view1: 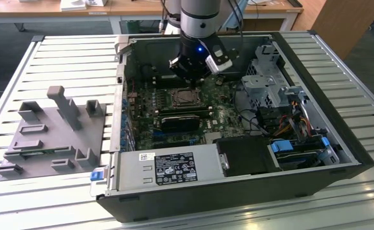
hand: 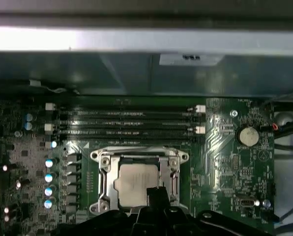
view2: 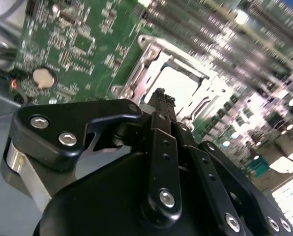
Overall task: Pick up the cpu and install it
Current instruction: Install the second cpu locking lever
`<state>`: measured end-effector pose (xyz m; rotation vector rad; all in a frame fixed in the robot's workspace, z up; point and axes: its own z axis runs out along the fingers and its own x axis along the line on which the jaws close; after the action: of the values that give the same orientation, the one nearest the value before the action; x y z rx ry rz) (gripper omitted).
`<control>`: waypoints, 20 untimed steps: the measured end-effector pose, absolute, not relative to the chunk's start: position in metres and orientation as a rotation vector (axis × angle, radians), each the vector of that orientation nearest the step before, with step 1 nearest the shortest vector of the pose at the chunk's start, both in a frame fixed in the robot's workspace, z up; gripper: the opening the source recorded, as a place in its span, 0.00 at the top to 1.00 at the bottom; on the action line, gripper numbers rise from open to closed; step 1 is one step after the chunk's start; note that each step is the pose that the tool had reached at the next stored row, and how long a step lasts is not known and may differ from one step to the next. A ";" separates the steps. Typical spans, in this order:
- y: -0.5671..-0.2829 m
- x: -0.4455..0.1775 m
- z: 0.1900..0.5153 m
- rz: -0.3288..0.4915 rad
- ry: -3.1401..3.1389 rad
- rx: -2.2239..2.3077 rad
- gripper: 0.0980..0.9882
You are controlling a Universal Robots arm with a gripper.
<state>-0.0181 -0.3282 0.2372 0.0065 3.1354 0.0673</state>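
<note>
Exterior view: open computer case (view1: pixel 340 143) lying on a slatted surface (view1: pixel 65 57); grey fixture tray (view1: pixel 52 139) with upright posts well apart, toward the exterior view's left. Arm reaches down into the case; pincer (view1: pixel 188 76) hangs just above the socket (view1: pixel 184 97) on the green motherboard (view1: pixel 222 117). A pale square sits in the socket frame.

Second wrist view: pincer (view2: pixel 160 94) seen from behind, its dark fingers (view2: pixel 159 101) drawn together to a narrow tip with nothing between them; closed on nothing, by the look of it. Beyond the tip, the bright socket (view2: pixel 178 83) with its metal frame.

First wrist view: the cpu (hand: pixel 136 183), silver-topped, lies flat inside the socket (hand: pixel 104 169), the frame around it. Pincer tip (hand: pixel 156 194) overlaps the chip's near edge; contact cannot be told. Memory slots (hand: pixel 122 125) lie beyond.

Status, as a judgement: chip is placed in the socket and released; whether the retention frame is latched cannot be told.
</note>
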 end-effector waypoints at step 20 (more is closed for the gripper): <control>-0.362 -0.024 0.235 0.095 3.152 0.007 0.99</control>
<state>-0.0237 -0.3616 0.2345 0.0070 3.1524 0.0952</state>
